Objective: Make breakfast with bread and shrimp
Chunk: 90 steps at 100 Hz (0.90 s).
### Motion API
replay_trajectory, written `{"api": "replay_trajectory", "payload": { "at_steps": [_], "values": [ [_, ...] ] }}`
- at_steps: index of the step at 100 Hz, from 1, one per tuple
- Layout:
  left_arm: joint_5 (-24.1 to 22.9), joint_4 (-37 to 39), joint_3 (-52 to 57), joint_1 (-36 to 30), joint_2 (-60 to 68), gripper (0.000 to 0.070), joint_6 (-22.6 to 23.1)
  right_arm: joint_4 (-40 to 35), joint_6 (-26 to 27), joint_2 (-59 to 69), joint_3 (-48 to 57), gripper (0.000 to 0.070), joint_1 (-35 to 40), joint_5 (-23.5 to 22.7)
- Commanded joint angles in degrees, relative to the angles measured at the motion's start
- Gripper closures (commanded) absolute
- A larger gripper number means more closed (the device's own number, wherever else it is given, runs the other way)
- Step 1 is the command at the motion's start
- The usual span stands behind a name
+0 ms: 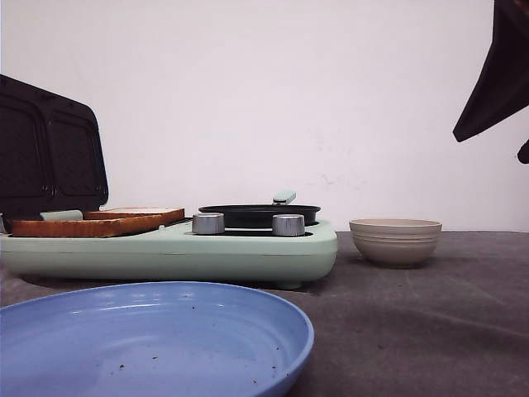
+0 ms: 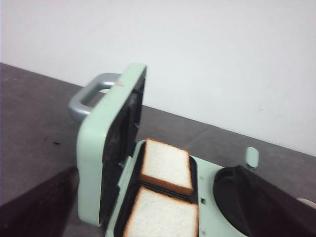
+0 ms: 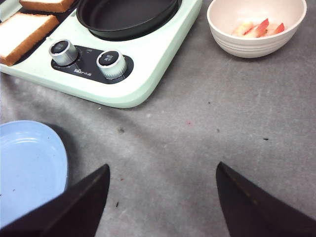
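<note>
Grey desk (image 3: pixel 207 123) under the right claw (image 3: pixel 163 207), fingers spread wide, empty; ahead of it the beige bowl (image 3: pixel 256 42) holds shrimp (image 3: pixel 259 28); bread (image 2: pixel 165 165) lies in the open sandwich maker (image 1: pixel 248 248) beyond the left claw (image 2: pixel 148 232), fingers apart.

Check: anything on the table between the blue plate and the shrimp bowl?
Nothing: bare gray table between blue plate and beige bowl holding shrimp, per right wrist view.
</note>
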Motion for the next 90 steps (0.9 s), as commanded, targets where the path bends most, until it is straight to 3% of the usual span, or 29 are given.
{"api": "replay_trajectory", "payload": {
  "at_steps": [1, 11, 25, 40, 51, 67, 90],
  "values": [
    [2.5, 0.5, 2.9, 2.4, 2.8, 0.0144, 0.3, 0.3, 0.6, 0.2, 0.1, 0.0286, 0.5, -0.2],
    [8.2, 0.5, 6.5, 7.5, 7.2, 0.0144, -1.2, 0.3, 0.6, 0.2, 0.1, 0.0286, 0.5, -0.2],
    [21.2, 2.0, 11.0, 16.8, 14.5, 0.0144, -6.7, -0.2, 0.6, 0.2, 0.1, 0.0286, 0.5, -0.1],
    [36.9, 9.4, 11.8, 28.6, 22.1, 0.0144, -20.3, -1.5, 0.6, 0.2, 0.1, 0.0286, 0.5, -0.1],
    [45.5, 14.8, 11.8, 35.1, 27.4, 0.0145, -28.9, -2.1, 0.6, 0.2, 0.1, 0.0286, 0.5, -0.1],
    [49.5, 22.0, 11.8, 38.4, 33.3, 0.0145, -38.3, -2.2, 0.6, 0.2, 0.1, 0.0286, 0.7, -0.1],
    [50.9, 25.4, 11.8, 38.5, 38.9, 0.0144, -42.2, -2.2, 0.6, 0.2, 0.1, 0.0286, 0.7, 0.1]
  ]
}}
